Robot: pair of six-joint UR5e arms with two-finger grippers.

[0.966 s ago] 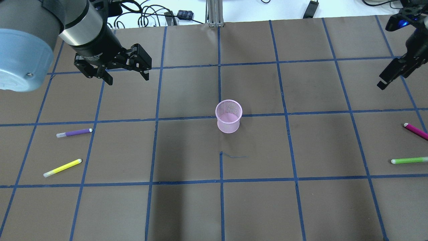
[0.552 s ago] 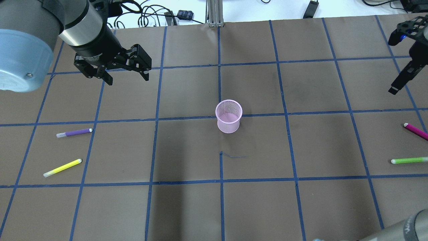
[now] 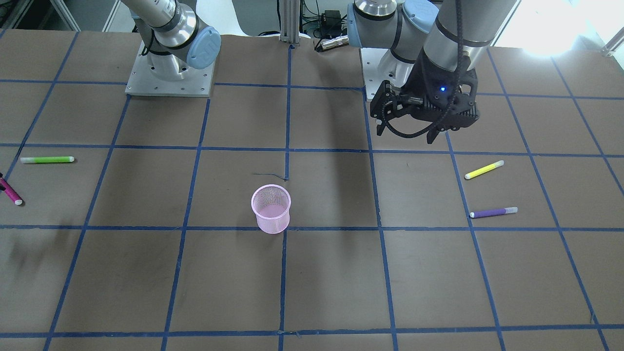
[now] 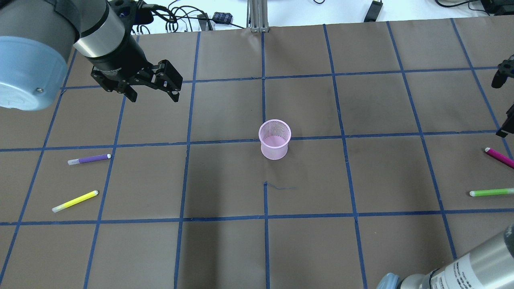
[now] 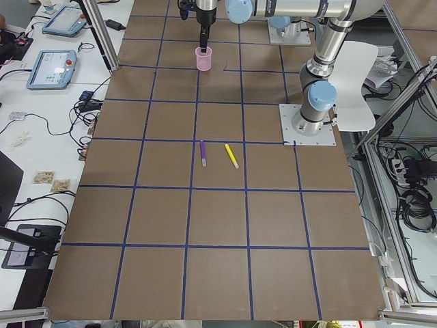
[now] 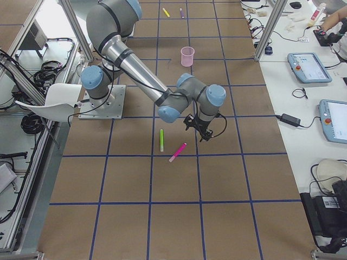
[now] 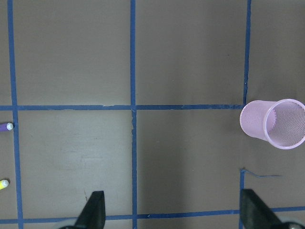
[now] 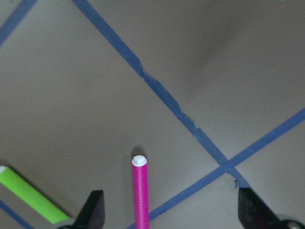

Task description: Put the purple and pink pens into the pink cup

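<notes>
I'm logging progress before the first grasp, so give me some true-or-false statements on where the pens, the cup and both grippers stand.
1. The pink cup stands upright and empty. True.
2. The purple pen is in the cup. False: it lies on the table near the yellow pen.
3. The right gripper is shut on the pink pen. False: it is open above the pen, which lies on the table.
4. The left gripper is open and holds nothing. True.
5. The green pen lies near the pink pen. True.
</notes>
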